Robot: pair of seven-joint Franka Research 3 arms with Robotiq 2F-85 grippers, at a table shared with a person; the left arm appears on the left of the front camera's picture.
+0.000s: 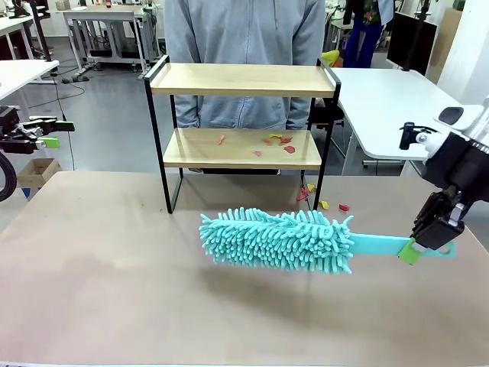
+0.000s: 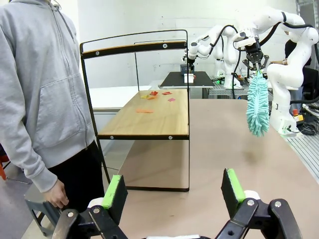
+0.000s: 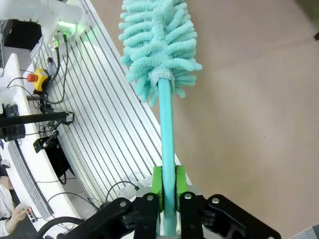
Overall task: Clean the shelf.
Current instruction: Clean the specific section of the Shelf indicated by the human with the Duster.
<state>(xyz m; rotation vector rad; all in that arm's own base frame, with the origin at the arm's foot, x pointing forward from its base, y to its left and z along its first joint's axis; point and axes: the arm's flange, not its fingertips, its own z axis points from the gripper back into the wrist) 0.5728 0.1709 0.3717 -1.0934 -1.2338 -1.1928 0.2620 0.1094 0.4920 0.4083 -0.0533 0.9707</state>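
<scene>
Right pincer was clamped on the teal duster handle, its head hovering over the surface just in front of the shelf. Left pincer gaped wide, empty. Scraps lay on the lower board, so I'd guess the next move meant lifting the duster head in there and sweeping them out.

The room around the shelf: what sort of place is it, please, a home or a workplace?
Probably a robotics lab, not a home. White work tables stand beyond the shelf, a red emergency-stop button sits among cables, and the right gripper holds a teal duster.
</scene>
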